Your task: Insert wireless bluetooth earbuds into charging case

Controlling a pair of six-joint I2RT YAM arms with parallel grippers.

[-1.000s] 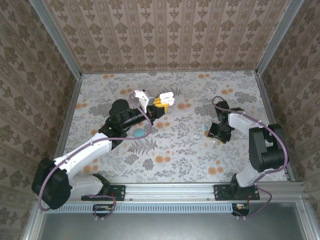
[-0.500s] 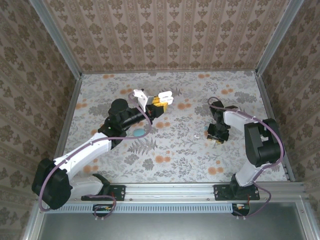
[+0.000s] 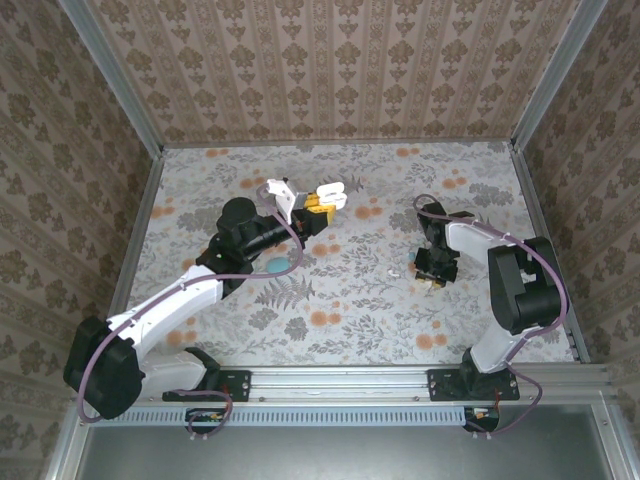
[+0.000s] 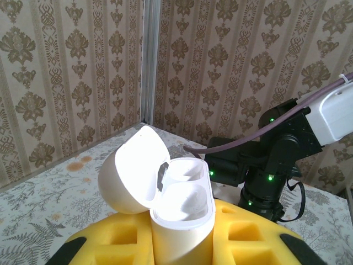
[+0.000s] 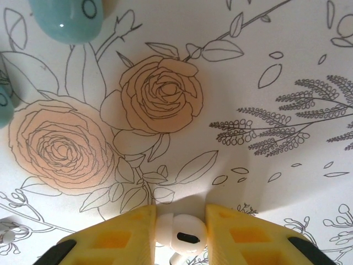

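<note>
The left arm (image 3: 168, 302) and the right arm (image 3: 478, 242) are built alike: smooth white shell links joined by bulky black joint housings, each rising from a black base (image 3: 215, 380) bolted at the near edge. A purple-grey cable (image 3: 240, 277) loops loosely from joint to joint along each arm. The left claw (image 3: 326, 200) and the right claw (image 3: 432, 272) have bright yellow fingers (image 5: 118, 237) with square moulded pockets and black outer corners. Small green lights dot the right arm's black wrist housing (image 4: 270, 165).
</note>
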